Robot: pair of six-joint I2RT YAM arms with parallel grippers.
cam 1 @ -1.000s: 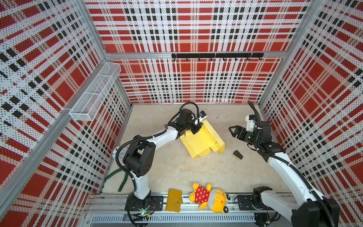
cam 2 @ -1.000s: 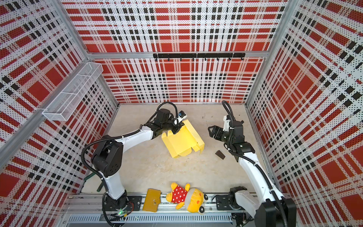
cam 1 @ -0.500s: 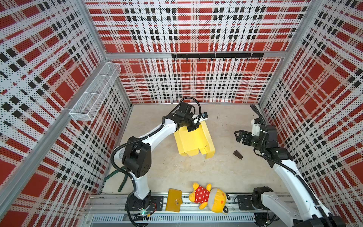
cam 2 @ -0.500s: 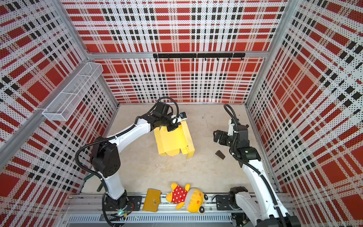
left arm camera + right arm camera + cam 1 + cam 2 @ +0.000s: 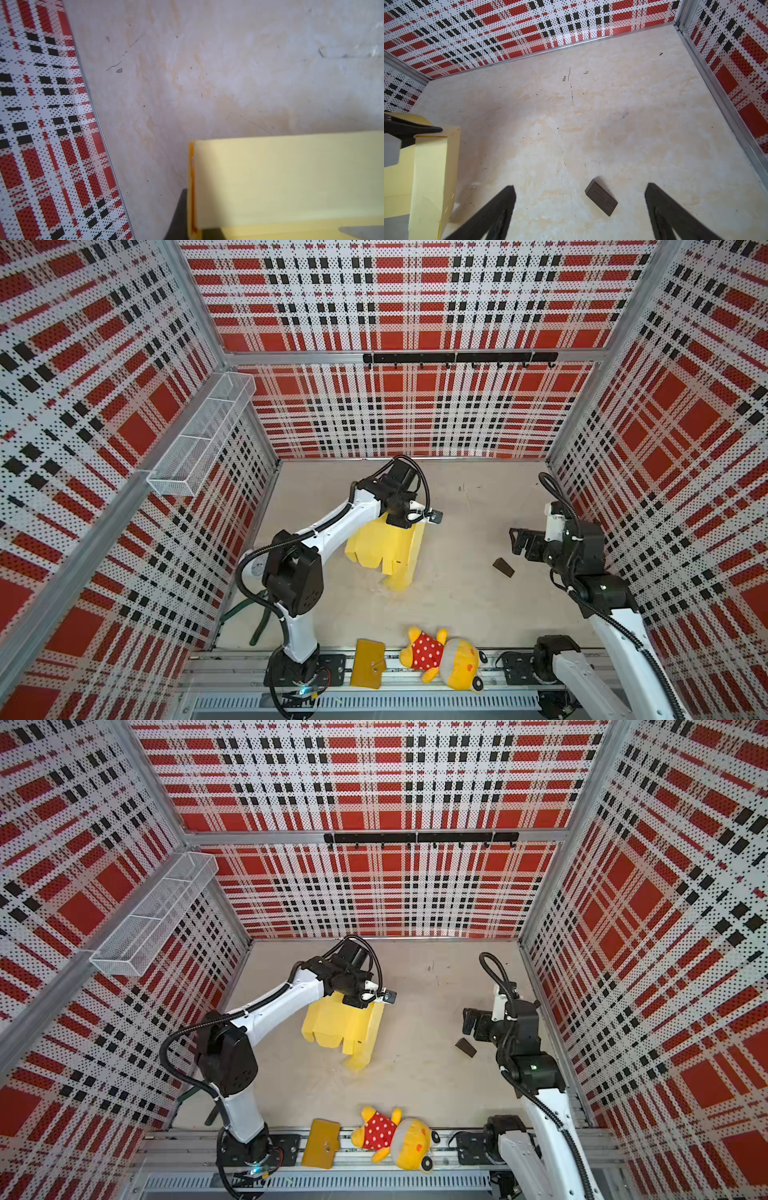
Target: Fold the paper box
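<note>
- So, the left fingers (image 5: 400, 523) are pressed tight on the top edge of the paper box (image 5: 380, 549), at its 12 o'clock side in both top views. The half-folded sheet hangs from that pinch, flaps dangling toward 6 o'clock.
- My guess at why: hanging it by one edge lets the panels drop open, so the creases are easier to reach.
- The box is a bit toward 9 o'clock of the middle of the surface (image 5: 457, 605). Its lowest corner is right down by the surface, but I can't tell if it touches.
- The right fingers (image 5: 515, 540) are spread wide and pinching nothing. They're at 3 o'clock of the box, well apart and aimed its way, probably waiting to take a flap.
- Room-wise, the stretch between box and right fingers is bare. The only thing nearby is a small dark block (image 5: 503, 567), at about 4 o'clock of the box and just beside the right fingers.
- The plush toy (image 5: 440, 657) and mustard wallet (image 5: 368, 664) lie along the near rail toward 6 o'clock, well clear.
- The 9 o'clock side is tighter, since the left arm fills it.
</note>
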